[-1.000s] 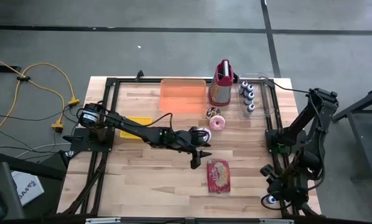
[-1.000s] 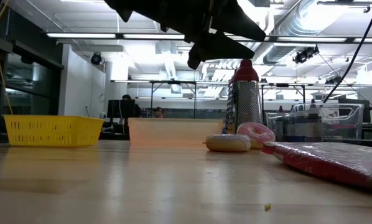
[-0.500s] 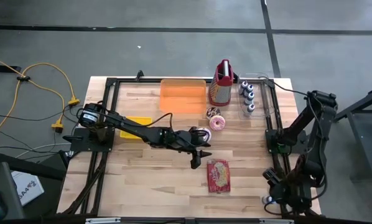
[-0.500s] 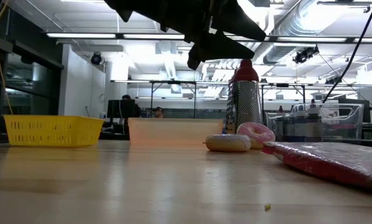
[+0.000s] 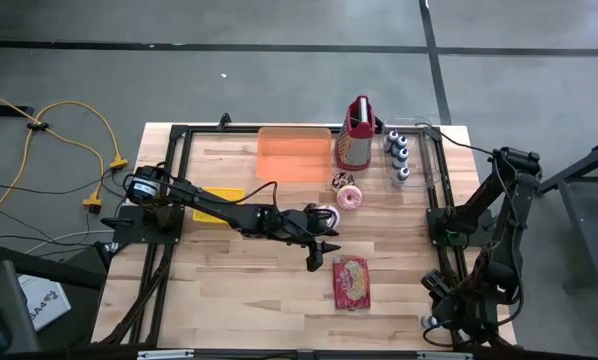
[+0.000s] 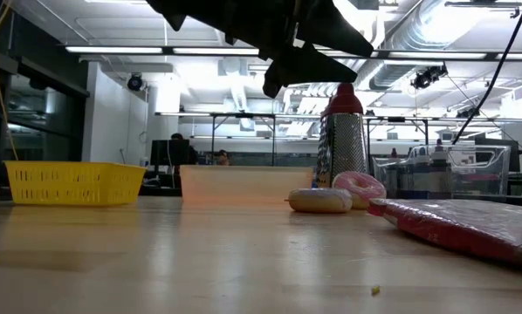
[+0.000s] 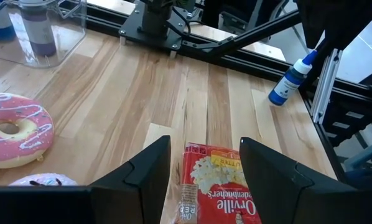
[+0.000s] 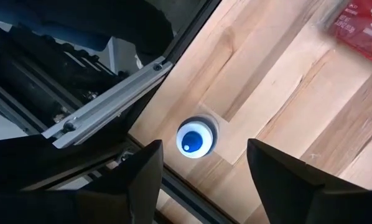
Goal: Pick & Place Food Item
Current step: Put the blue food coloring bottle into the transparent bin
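A red popcorn bag [image 5: 351, 282] lies flat on the wooden table, near the front middle. My left gripper [image 7: 204, 177] hangs open above the table, just left of the bag [image 7: 220, 190], which shows between its fingers and untouched. The low view shows this gripper [image 6: 278, 83] well clear of the tabletop. A pink donut and a dark one lie behind the bag, and a third [image 5: 325, 213] sits under the left arm. At the near right corner my right gripper [image 8: 204, 163] is open and points down over a small blue-capped bottle [image 8: 195, 138], which stands upright.
An orange bin [image 5: 294, 152], a red-topped grater [image 5: 357, 135] and a clear container of bottles [image 5: 399, 155] stand along the far edge. A yellow basket [image 5: 219, 205] sits under the left arm. Black frame rails [image 5: 439, 200] border the table. Bare wood lies left of the bag.
My right arm has sunk a little toward the table's near right corner, over the blue-capped bottle. The left arm, the bag and the donuts have kept still.
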You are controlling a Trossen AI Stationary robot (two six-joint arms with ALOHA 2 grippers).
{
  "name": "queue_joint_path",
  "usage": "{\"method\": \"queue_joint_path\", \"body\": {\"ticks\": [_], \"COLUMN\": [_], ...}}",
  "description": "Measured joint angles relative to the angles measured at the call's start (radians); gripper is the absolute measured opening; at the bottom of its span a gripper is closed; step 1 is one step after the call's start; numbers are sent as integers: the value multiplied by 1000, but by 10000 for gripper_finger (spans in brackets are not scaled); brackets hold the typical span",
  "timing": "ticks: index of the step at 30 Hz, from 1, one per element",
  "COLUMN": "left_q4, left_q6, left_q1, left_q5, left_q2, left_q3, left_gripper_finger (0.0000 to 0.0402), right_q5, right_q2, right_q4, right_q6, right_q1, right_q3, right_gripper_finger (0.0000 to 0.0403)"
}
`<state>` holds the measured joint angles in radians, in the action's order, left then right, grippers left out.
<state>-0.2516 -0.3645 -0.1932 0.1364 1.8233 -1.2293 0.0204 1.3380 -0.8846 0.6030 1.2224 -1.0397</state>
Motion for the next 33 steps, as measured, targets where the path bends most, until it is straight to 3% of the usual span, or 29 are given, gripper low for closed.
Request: {"method": "queue_joint_path", "body": {"ticks": [13, 33], "left_q4": [-1, 0], "left_q6": [-3, -3], "left_q1": [0, 0], "left_q5": [0, -1], "left_q2": [0, 0], "left_q3": [0, 0], "left_gripper_finger": [187, 187], "right_q5": [-49, -220], "right_q2": [9, 8], "right_q4": [-91, -91], "right_q6": [157, 221], "right_q1": [-117, -114], "right_q3": [4, 5], "right_gripper_finger": [219, 219]}}
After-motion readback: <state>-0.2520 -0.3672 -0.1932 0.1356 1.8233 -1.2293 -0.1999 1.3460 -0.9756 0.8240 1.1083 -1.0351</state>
